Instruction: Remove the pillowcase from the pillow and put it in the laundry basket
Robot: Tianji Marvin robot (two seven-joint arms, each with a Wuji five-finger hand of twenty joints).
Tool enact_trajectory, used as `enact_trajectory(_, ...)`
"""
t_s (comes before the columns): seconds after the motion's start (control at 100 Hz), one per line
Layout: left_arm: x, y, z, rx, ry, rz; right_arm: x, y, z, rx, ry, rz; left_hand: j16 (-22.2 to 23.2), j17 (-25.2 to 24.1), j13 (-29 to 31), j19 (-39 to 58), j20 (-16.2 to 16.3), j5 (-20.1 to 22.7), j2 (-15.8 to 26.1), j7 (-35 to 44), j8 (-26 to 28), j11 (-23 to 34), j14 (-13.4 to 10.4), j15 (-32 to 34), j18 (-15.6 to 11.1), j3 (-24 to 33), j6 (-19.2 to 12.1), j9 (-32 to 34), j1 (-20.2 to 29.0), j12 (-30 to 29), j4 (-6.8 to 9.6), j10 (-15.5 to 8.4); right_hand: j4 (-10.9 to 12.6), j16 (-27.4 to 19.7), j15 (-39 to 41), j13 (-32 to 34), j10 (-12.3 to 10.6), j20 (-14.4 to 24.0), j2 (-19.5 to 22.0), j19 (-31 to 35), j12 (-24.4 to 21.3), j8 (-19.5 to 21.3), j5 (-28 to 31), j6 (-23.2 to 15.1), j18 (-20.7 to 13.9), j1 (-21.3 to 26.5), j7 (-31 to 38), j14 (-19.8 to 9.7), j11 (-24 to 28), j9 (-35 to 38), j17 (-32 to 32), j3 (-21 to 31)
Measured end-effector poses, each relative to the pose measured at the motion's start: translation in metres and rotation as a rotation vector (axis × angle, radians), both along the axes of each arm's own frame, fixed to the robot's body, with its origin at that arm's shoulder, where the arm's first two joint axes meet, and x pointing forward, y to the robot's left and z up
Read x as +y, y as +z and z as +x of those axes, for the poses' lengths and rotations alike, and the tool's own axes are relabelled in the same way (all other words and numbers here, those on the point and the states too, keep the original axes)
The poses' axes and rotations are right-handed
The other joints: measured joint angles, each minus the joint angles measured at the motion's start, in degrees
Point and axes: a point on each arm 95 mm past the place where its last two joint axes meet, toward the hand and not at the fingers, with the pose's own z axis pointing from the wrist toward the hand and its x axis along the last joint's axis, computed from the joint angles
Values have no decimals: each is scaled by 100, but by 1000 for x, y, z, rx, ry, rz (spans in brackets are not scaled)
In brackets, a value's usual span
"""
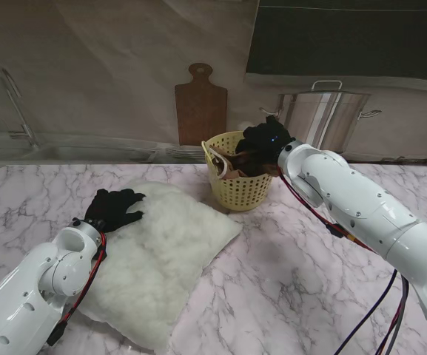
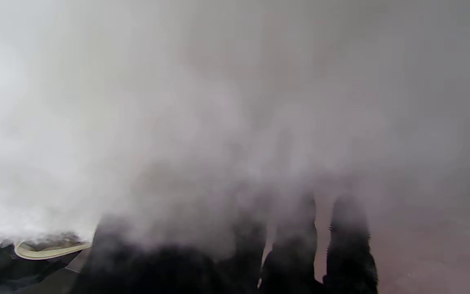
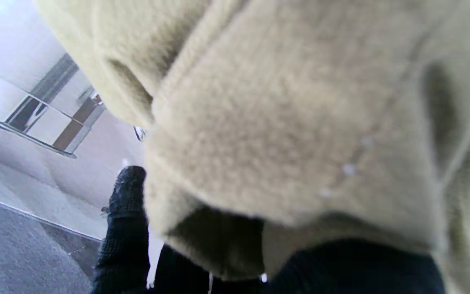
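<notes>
Bare white fluffy pillow (image 1: 157,255) lies flat on the marble table (image 1: 294,288), on the robot's left half, one corner pointing toward the yellow laundry basket (image 1: 240,188) farther from me, near mid-table. Left hand (image 1: 113,209) in black glove rests palm-down on the pillow's far-left edge w/ fingers spread, gripping nothing; the left wrist view is mostly blurred white fuzz, w/ dark fingers (image 2: 347,241) pressed on it. Pillowcase (image 1: 228,166) — tan/beige cloth — sits bunched inside the basket, some of it draped at the rim. Right hand (image 1: 265,140) is over the basket's far-right side, down at the cloth; in the right wrist view the pillowcase (image 3: 292,122) fills most of the frame right against the palm, w/ one gloved finger (image 3: 127,212) sticking out straight beside it — can't tell whether the other fingers are clamped on the fabric or just touching it. Behind the basket: wooden cutting board (image 1: 200,107) leaning on the wall, steel stockpot (image 1: 324,118) to the right.
</notes>
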Motion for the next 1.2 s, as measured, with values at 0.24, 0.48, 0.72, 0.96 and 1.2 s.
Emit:
enact_trajectory(0.24, 0, 0, 0, -3, -1, -1, -6, 6, -1, -5, -9, -11, 0, 0, -1, 0, 0, 0, 0, -1, 0, 0, 0, 0, 0, 0, 7, -2, 0, 0, 0, 2, 1, -481, -526, -701, 769, -483, 288, -810, -190, -92, -646, 1371, 411, -2223, -819, 321, -183, -711, -652, -2259)
enact_trajectory(0.48, 0, 0, 0, -8, 0, -4, 1, 13, -3, -29, 15, 44, 0, 0, -26, 0, 0, -2, 1, -3, 0, -1, 1, 0, 0, 0, 11, -18, 0, -1, 0, 2, 63, -620, -688, -820, 841, -903, 997, -1072, -222, 133, -999, 1799, 424, -2498, -1505, 359, -228, -863, -759, -3052)
enact_trajectory(0.72, 0, 0, 0, -11, 2, -8, 10, 21, -8, 3, 54, 156, 0, 0, -48, 0, 0, -68, 1, -14, 0, -36, 1, 0, 0, 0, 21, -135, 0, -10, 0, 5, 129, -622, -701, -734, 911, -970, 1717, -1073, -291, -311, -1465, 2572, 484, -2569, -2771, 374, -367, -1063, -719, -3599)
enact_trajectory(0.96, 0, 0, 1, -12, 0, -9, 26, 35, -27, 84, 110, 164, 0, 0, -58, 0, 0, -126, 2, -23, 0, -102, 1, -48, 0, 0, 26, -236, 0, -127, 0, 7, 156, -886, -783, -733, 1053, -1172, 533, -1298, -491, -419, -1465, 2578, 612, -2938, -2834, 572, -870, -1055, -690, -2604)
enact_trajectory(1.2, 0, 2, 2, -17, -1, -13, 27, 44, -35, 147, 162, 167, 0, 0, -75, 0, 0, -205, 2, -57, 0, -143, 1, -51, 0, 0, 30, -272, 0, -198, 0, 9, -69, -983, -857, -738, 1049, -1324, -436, -1489, -542, -52, -1465, 2570, 616, -3784, -2833, 572, -929, -1059, -662, -1553)
